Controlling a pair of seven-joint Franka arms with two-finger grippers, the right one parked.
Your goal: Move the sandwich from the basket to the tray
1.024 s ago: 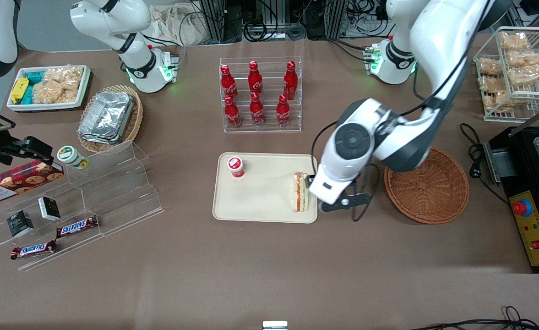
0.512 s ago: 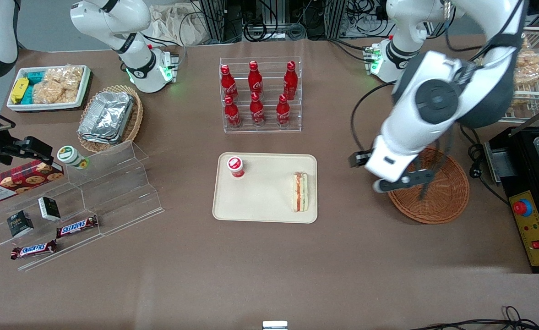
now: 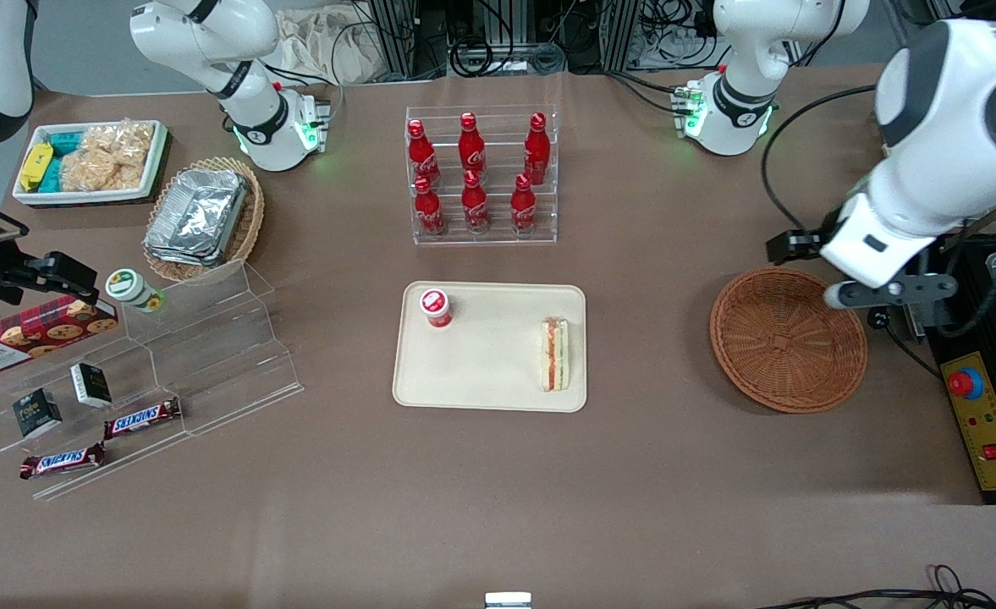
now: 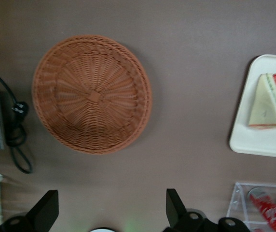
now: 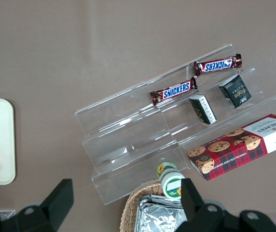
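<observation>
Resting on the brown table (image 3: 498, 491), the tray (image 3: 481, 372) holds the sandwich (image 3: 556, 353); the claw (image 4: 110, 210) hangs spread.

the gripper (image 3: 883, 292) is hanging with jaws spread above the desk (image 3: 650, 338) by the basket (image 3: 789, 340); bare desk is lying between basket and tray (image 3: 489, 346), and on the tray a red-capped cup (image 3: 435, 308) is standing.
</observation>
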